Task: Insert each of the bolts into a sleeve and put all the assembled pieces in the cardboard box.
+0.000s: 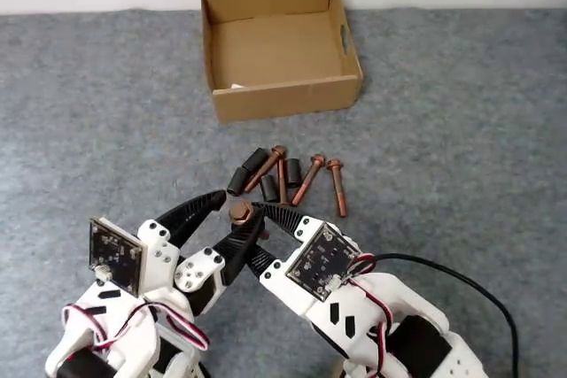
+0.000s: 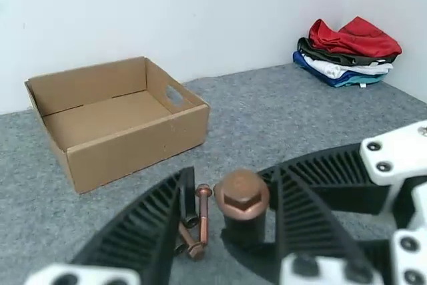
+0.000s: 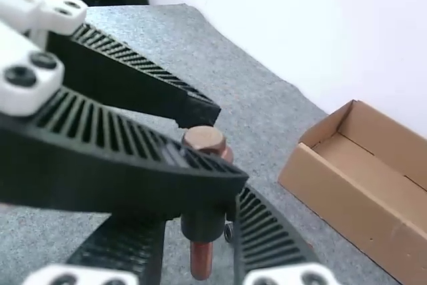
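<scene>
We find the right claw [image 3: 205, 211] clamped on the sleeve [image 3: 203, 225], bolt [image 3: 203, 140] seated; left claw [image 2: 231, 177] spread around its head. Careless withdrawal could snag the head, unseating the bolt.

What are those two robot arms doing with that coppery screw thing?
The right gripper holds a short black sleeve with a copper-coloured hex-head bolt standing in it, above the grey mat. The left gripper sits open around the bolt's head. More bolts and sleeves lie loose before the brown cardboard box.
</scene>
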